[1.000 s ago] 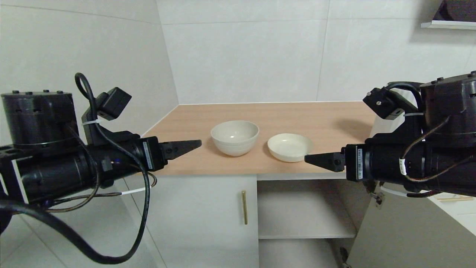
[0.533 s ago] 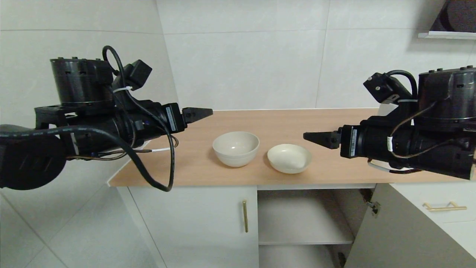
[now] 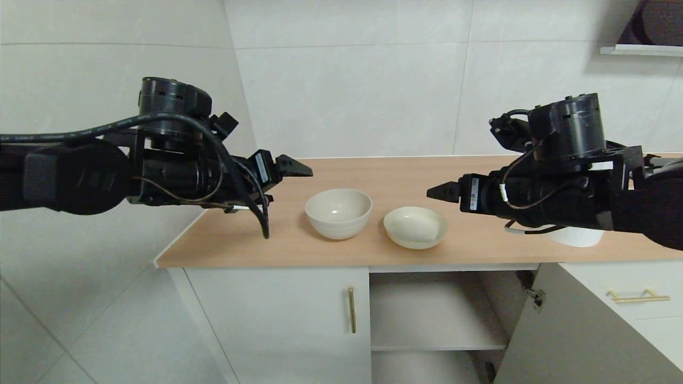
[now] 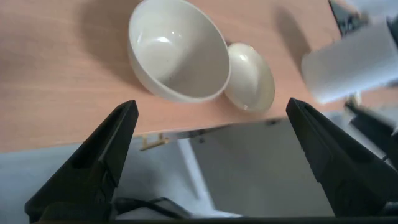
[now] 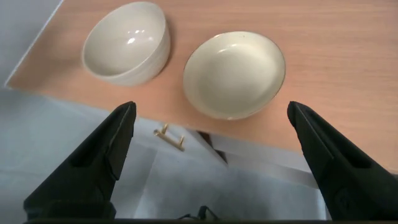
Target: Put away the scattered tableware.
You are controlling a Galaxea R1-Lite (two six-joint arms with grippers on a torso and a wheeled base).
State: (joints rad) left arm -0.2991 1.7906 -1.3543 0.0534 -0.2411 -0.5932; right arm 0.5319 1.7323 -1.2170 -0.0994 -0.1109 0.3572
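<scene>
Head view: the left gripper point(image 3: 299, 169) hangs above the tabletop point(image 3: 240, 240), its jaws spread wide and empty. The deep bowl point(image 3: 338, 212) sits lower and toward the middle, near the gripper but apart from it. The right gripper point(image 3: 438, 191), jaws likewise wide open and holding nothing, hangs to the right of the shallow dish point(image 3: 415, 226). The dish sits beside the bowl without touching it, close to the tabletop's front edge. The left arm is nearer the bowl, the right nearer the dish. Both pieces are round and stand rim up, so I judge that either grasp needs a descent onto a rim. The open cupboard shelf point(image 3: 432, 309) lies beneath.
</scene>
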